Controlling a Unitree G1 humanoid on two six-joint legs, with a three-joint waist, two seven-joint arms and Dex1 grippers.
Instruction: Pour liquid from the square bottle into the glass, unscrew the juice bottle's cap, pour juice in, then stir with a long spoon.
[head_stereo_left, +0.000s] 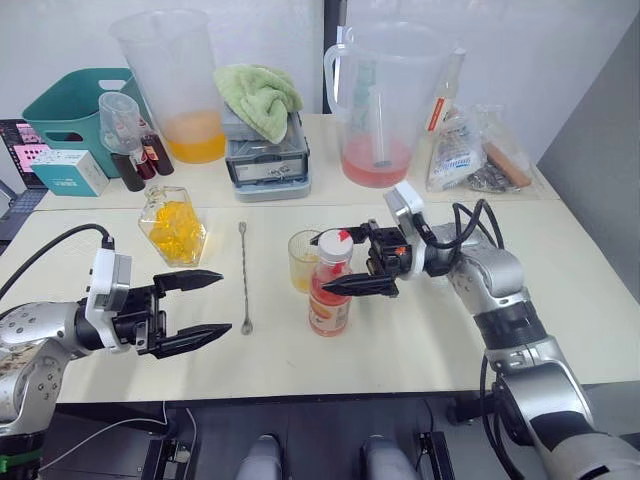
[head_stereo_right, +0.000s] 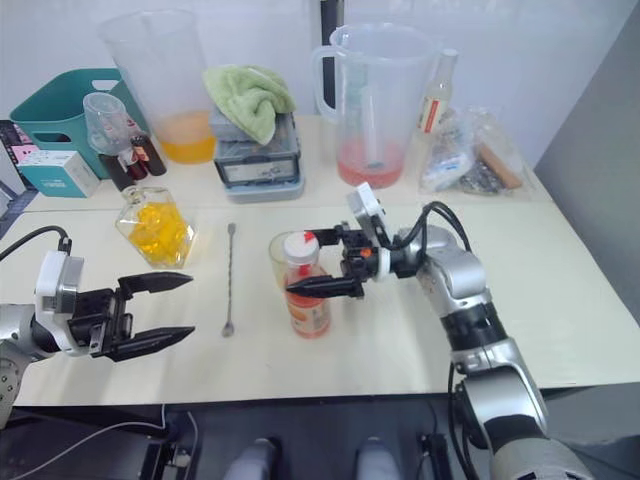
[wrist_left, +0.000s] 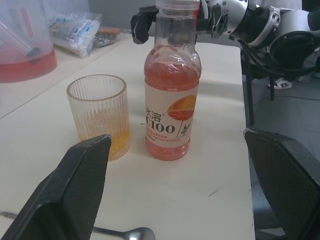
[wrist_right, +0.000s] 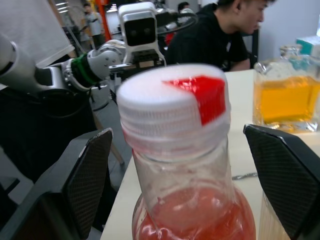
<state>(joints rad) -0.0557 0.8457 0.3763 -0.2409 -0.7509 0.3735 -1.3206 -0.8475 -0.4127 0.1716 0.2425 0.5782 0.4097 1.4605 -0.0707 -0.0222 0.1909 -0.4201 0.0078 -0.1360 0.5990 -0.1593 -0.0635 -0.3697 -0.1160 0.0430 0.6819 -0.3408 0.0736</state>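
Label text on the juice bottle (wrist_left: 171, 100) read "C100" beneath Chinese characters; its pink-red juice filled it about two-thirds. It stood mid-surface, white cap (wrist_right: 175, 102) on, just right of the ribbed glass (wrist_left: 102, 115) holding a little orange liquid. The right gripper (head_stereo_left: 345, 262) straddled the cap, released; the left gripper (head_stereo_left: 200, 310) hung released, near left.

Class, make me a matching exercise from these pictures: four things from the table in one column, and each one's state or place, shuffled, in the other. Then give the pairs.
Things
1. the cap
2. the glass
3. the long spoon
4. left hand

States
A. lying flat on the table
B. open, holding nothing
C. screwed on the juice bottle
D. a little orange liquid at the bottom

Pairs: 1-C, 2-D, 3-A, 4-B
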